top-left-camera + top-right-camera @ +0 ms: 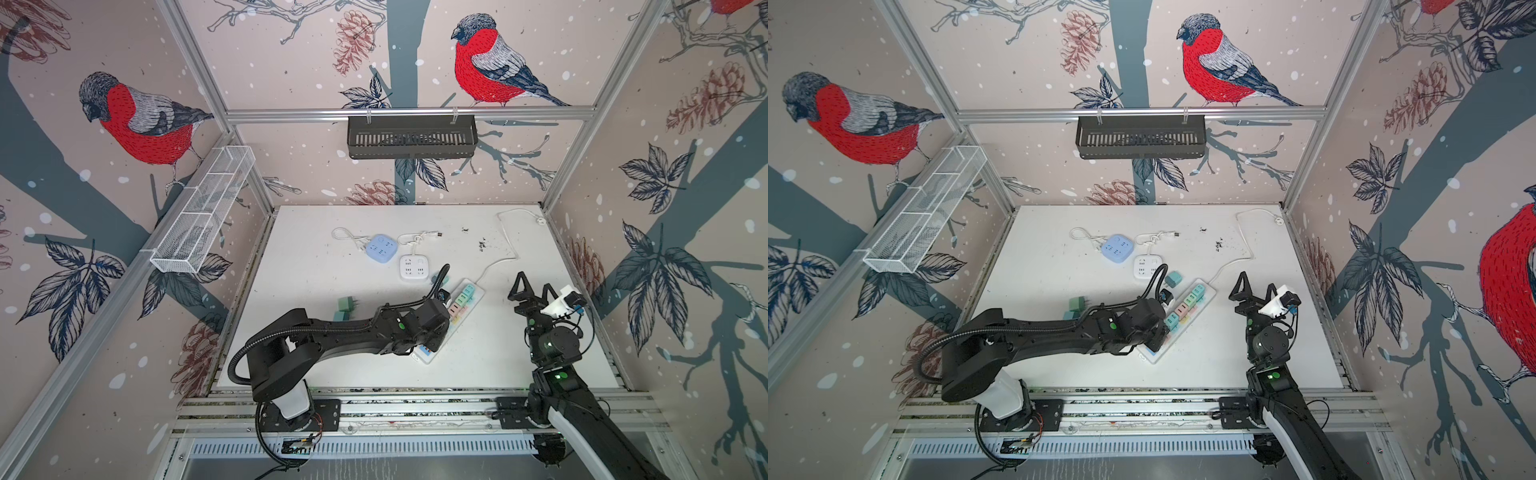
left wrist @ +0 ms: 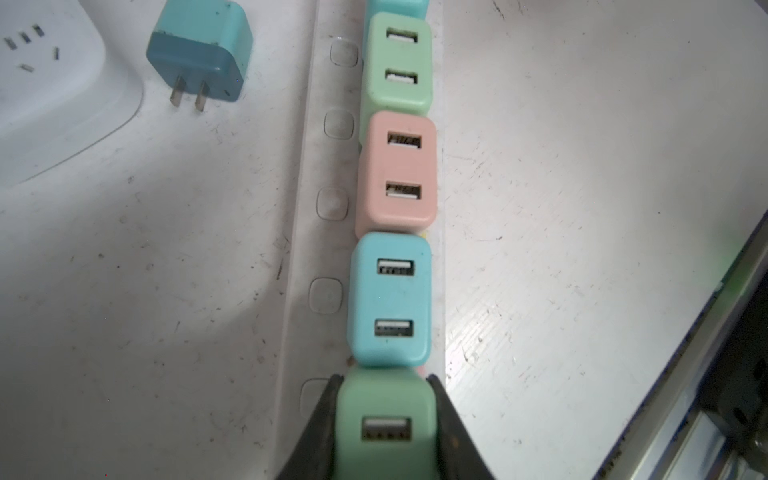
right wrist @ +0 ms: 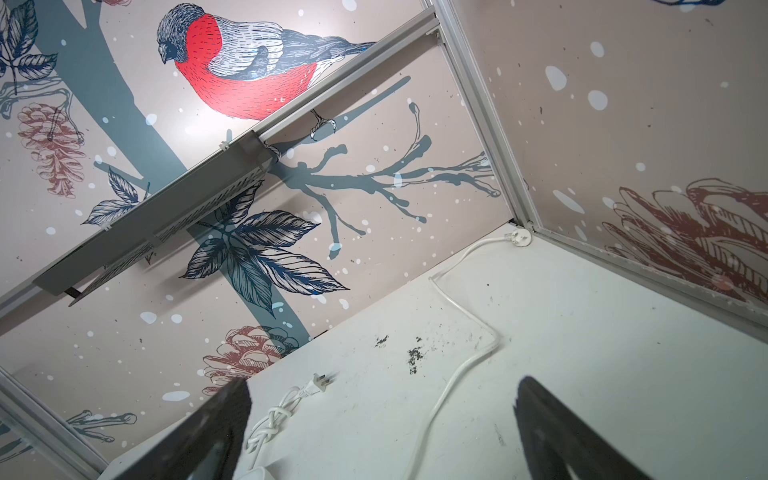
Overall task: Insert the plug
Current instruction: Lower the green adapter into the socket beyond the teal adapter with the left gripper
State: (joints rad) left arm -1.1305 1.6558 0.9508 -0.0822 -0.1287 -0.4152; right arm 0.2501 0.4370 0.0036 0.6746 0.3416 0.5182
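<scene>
1. The left gripper [image 2: 382, 380] is clamped on a green plug [image 2: 386, 419] at the power strip [image 2: 309, 199], just beside the blue plug [image 2: 390, 299] in the row.
2. Several plugs already stand in the strip. The green plug's prongs are hidden, so it may be only partly in.
3. The right gripper [image 1: 534, 282] hangs with its jaws apart, empty.
4. Left to do, I judge: press home and release. Loose plugs [image 1: 345, 305] lie on the table [image 1: 478, 361].

I note: mint-green plug [image 2: 386, 432], black left gripper [image 2: 382, 376]; mid-frame blue charger [image 2: 390, 299], pink charger [image 2: 397, 174] above; white strip [image 2: 307, 208]; red-breasted birds [image 1: 141, 124] pattern the walls [image 1: 104, 316].
</scene>
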